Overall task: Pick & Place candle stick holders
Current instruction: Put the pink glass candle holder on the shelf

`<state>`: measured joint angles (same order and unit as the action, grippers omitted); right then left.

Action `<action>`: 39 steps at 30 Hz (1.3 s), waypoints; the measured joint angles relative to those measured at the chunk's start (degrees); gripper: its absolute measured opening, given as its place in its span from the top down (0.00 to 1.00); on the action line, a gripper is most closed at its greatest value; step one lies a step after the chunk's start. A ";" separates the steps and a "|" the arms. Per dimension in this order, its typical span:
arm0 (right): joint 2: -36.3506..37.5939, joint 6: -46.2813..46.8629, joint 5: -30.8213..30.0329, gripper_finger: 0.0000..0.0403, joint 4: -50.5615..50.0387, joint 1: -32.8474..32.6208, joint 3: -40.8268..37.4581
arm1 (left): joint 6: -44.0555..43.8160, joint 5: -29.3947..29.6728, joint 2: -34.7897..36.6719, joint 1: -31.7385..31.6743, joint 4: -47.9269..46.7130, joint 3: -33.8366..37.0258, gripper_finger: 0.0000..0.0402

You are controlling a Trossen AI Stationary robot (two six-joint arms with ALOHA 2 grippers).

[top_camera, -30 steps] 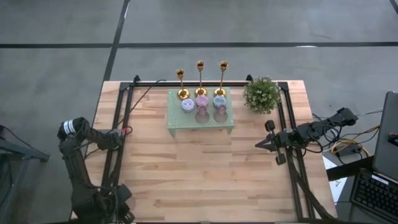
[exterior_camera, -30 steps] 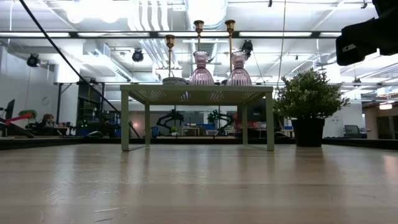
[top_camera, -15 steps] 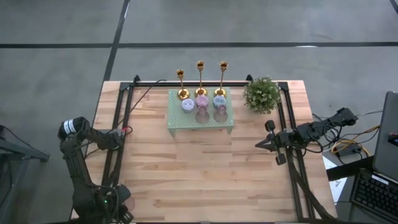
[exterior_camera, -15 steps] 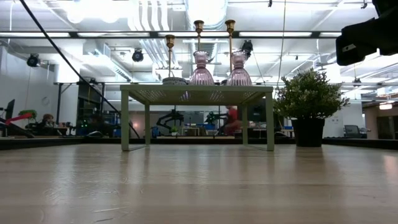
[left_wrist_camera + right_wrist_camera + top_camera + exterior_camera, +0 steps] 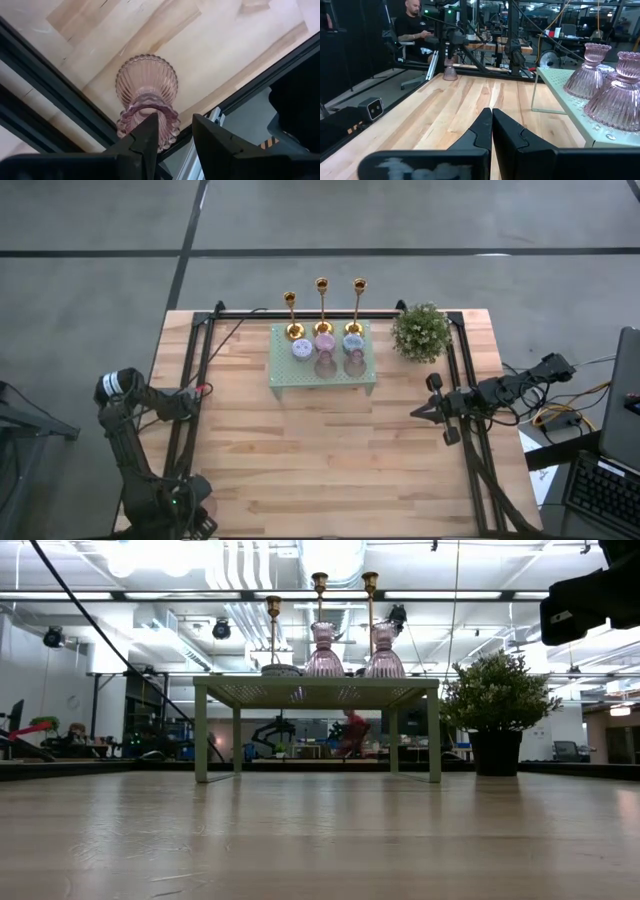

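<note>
Three gold candlesticks [image 5: 322, 305] and several pastel and pink glass holders [image 5: 325, 352] stand on the pale green stand [image 5: 285, 380] at the table's far middle. At the near left corner my left gripper [image 5: 172, 132] points down, part open over another pink ribbed glass holder [image 5: 146, 80]. The right wrist view shows that holder [image 5: 451, 73] far off, low by the table's left edge. Its foot rests on the wood. My right gripper [image 5: 415, 412] waits at the right side, level and shut on nothing. My left gripper is at the pink holder's beaded top rim [image 5: 172, 120], not yet gripping it. One finger [image 5: 150, 135] reaches down inside the mouth and the other [image 5: 207, 140] stands outside the wall. The fingers come from above. The holder stands upright below them, foot downward.
A bushy potted plant [image 5: 420, 332] stands right of the stand. Black rails [image 5: 190, 410] run along the table's left and right sides. Bare wood [image 5: 320, 450] spreads between the stand and the near edge. People [image 5: 415, 25] sit and move in the room beyond.
My left gripper has tipped a little over the near left corner with the pink holder not yet in its fingers. The things on the stand and my right gripper have stayed put.
</note>
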<state>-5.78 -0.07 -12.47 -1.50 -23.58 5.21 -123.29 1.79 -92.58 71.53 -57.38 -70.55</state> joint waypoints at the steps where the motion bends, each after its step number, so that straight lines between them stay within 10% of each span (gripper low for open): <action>1: 0.00 -0.03 -0.01 0.98 0.00 -0.02 0.00 | 0.40 -0.07 0.00 -0.14 0.12 0.03 0.70; 21: 0.00 -0.07 -0.02 0.98 0.00 -0.02 0.00 | 8.47 -1.22 1.06 -5.44 -4.14 2.23 0.91; 39: 0.00 0.00 -0.02 0.98 0.00 0.00 0.00 | 40.24 -0.39 5.39 -23.26 -8.04 2.54 0.92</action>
<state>-5.78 -0.07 -12.49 -1.50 -23.57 5.21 -83.05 1.40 -87.19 48.27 -65.42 -68.01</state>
